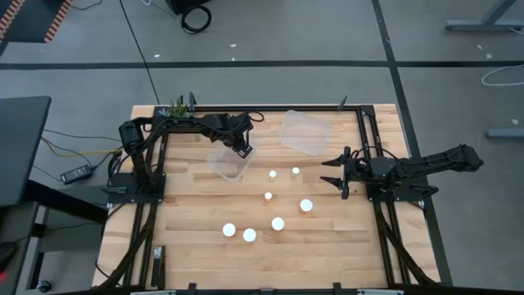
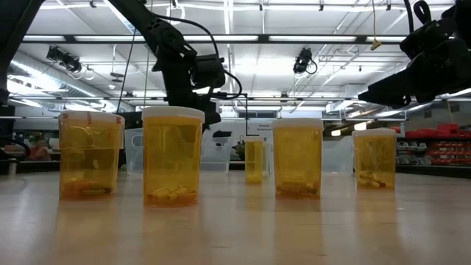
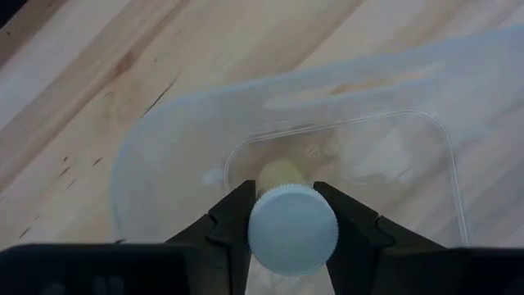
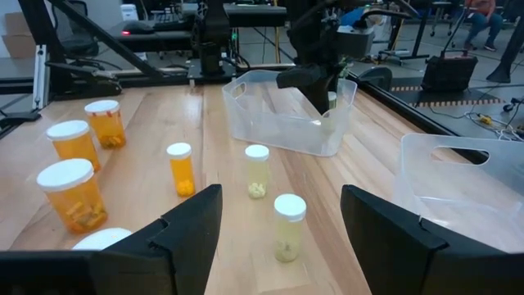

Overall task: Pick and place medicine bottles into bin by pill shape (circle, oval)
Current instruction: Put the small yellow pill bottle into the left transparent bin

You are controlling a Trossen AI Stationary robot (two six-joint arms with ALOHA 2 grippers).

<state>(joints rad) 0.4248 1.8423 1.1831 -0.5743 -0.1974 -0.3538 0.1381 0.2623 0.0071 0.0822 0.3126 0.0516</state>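
Observation:
My left gripper (image 3: 284, 190) is shut on a medicine bottle with a white cap (image 3: 292, 228) and a pale yellow body (image 3: 281, 174). It holds the bottle over the inside of a clear bin (image 1: 230, 161) at the table's far left. In the right wrist view this gripper (image 4: 327, 92) reaches down between the bin's walls (image 4: 278, 127). Several more bottles (image 1: 277, 223) stand upright on their bases on the wooden table. My right gripper (image 1: 334, 174) waits open at the right, with nothing between its fingers. My left gripper pinches the bottle's white cap by its sides (image 3: 258, 223) between the two fingers (image 3: 233, 221). The fingers come from above, slanting steeply down. The bottle hangs upright below them, inside the bin's rim; whether its base touches the bin floor I cannot tell.
A second clear bin (image 1: 304, 131) lies at the far middle of the table. A green potted plant (image 1: 178, 106) stands at the far left corner. Black frame rails (image 1: 370, 156) run along the table's sides. Bare wood (image 1: 344, 254) shows near the front edge.

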